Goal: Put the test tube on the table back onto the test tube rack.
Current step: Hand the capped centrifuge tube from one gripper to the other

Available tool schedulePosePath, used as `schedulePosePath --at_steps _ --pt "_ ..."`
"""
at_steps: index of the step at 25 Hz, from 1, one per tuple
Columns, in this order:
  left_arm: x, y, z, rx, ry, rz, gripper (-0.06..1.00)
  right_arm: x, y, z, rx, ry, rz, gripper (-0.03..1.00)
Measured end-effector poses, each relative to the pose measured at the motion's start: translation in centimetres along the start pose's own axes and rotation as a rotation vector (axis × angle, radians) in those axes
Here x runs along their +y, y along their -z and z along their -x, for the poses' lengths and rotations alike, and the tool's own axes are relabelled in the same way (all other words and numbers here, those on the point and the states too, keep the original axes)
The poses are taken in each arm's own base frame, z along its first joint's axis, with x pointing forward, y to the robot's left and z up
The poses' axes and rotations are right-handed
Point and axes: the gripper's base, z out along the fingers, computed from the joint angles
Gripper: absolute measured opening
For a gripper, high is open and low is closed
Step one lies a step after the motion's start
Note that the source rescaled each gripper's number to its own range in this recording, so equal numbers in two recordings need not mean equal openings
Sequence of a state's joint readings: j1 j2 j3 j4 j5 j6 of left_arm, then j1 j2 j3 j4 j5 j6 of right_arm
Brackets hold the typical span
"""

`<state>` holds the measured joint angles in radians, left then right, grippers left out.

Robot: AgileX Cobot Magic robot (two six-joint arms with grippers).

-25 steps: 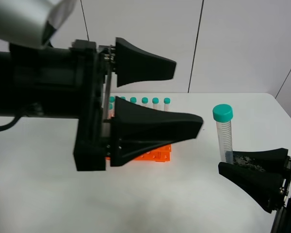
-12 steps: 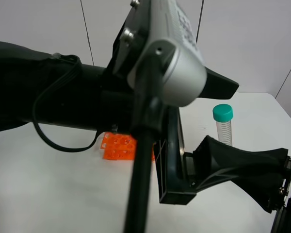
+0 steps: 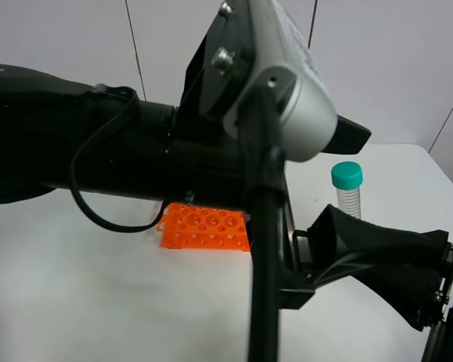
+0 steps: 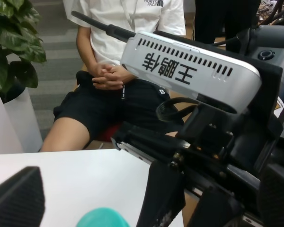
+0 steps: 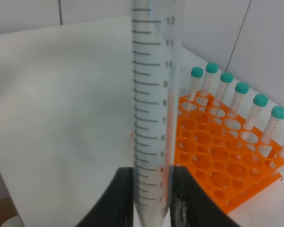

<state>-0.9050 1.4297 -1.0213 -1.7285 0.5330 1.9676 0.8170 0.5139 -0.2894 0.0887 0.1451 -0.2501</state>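
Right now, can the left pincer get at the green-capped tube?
Probably yes: the left pincer is open, the test tube stands with its cap between the fingers, and the right pincer grips only its pointed end.

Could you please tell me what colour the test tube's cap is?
Teal-green cap, clearest in the exterior high view.

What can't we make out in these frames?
Exterior high: left arm hides most of the test tube rack and all racked tubes.
Right wrist: test tube's cap cut off by the frame edge.
Left wrist: only the teal cap shows; edge cuts off the tube, rack out of view.
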Motion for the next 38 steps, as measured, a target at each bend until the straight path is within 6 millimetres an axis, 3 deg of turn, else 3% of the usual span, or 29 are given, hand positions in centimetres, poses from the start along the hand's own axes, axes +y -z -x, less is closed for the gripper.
schedulePosePath --at_steps 3,8,10,14,24,29,38 --pt "0.0 0.0 0.0 0.0 0.0 0.0 0.75 0.0 0.0 0.0 0.0 0.0 0.0 0.03" --pt "0.12 0.0 -0.05 0.005 0.001 0.013 0.29 0.0 0.0 -0.01 0.0 0.007 0.0 0.03" --pt "0.18 0.0 -0.03 0.006 0.003 0.019 0.2 0.0 -0.01 -0.04 0.001 0.009 -0.001 0.03" --pt "0.19 0.0 -0.03 0.005 0.003 0.02 0.14 0.0 -0.01 -0.04 0.001 0.015 -0.001 0.03" --pt "0.16 0.0 0.01 0.001 0.009 0.017 0.13 -0.08 0.0 0.37 -0.044 -0.008 -0.01 0.03" --pt "0.16 0.0 0.02 0.0 0.01 0.017 0.0 -0.08 0.0 0.39 -0.046 -0.014 -0.009 0.03" --pt "0.15 0.0 0.03 0.0 0.01 0.016 0.0 -0.08 0.0 0.39 -0.046 -0.013 -0.009 0.03"
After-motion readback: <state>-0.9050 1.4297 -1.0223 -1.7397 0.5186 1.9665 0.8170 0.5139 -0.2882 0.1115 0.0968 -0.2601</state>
